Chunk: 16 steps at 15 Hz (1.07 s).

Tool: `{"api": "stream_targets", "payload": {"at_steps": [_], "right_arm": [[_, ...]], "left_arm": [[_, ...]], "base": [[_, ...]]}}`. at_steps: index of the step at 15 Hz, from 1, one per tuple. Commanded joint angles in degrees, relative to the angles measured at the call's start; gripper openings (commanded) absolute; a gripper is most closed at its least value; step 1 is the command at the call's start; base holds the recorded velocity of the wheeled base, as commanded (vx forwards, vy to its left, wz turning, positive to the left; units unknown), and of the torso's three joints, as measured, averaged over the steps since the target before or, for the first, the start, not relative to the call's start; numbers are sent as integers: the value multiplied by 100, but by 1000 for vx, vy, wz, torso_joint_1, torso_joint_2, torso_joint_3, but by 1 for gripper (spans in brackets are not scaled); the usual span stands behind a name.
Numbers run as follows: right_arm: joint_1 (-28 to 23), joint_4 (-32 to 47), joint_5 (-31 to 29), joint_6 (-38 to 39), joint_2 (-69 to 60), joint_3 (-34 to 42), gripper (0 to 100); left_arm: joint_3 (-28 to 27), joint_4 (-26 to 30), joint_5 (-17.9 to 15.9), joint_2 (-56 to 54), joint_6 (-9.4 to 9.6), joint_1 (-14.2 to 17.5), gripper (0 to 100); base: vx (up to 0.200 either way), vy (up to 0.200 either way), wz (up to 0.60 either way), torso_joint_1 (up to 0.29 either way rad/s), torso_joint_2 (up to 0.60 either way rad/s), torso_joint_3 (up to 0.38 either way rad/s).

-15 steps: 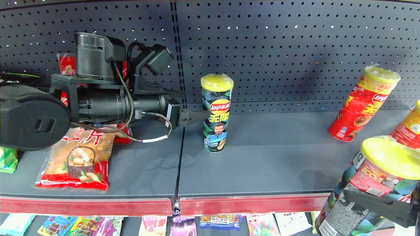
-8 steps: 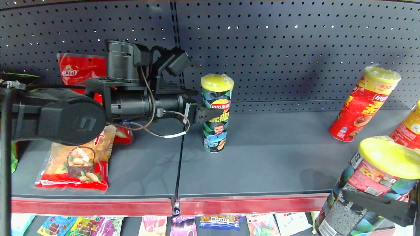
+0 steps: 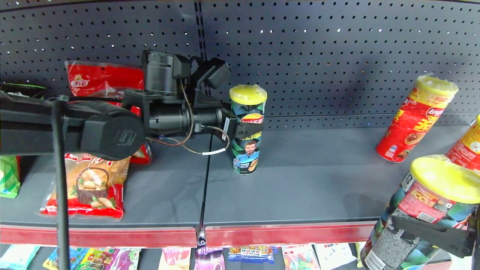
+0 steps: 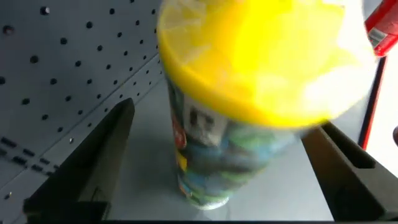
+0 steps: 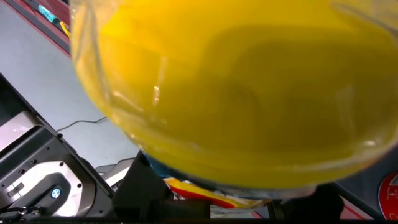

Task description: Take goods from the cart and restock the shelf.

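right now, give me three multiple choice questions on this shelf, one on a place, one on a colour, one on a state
1. Where is the upright can?
A. On the shelf, between the left jaws
B. In a cart
C. On the floor

2. What colour is its lid?
A. Red
B. Yellow
C. White

3. How does the red can at the shelf's right sit?
A. Lying flat
B. Upside down
C. Tilted, lid end up

Answers: 1 A, the left wrist view shows a jaw on each side of it. 2 B, the lid is yellow in the head view. 3 C, its base is on the shelf and its lid end slants upward.
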Motion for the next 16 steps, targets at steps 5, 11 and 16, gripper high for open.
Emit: {"api": "stream_targets", "payload": {"at_steps": [5,11,16], "right_arm": [[-12,-2,3,7,44,-25,0],[-12,-125,3,25,97,-33,0],[-3,-125,3,33,158,-192,0]], "left_arm": [[13,-4,-29,41,-7,-49,0],[795,-4,-785,-688,-7,-14,0],[1657,-4,-1761,-1295,116,-23,0]], "base": [[0,0,0,0,0,0],[0,0,0,0,0,0],[0,0,0,0,0,0]]}}
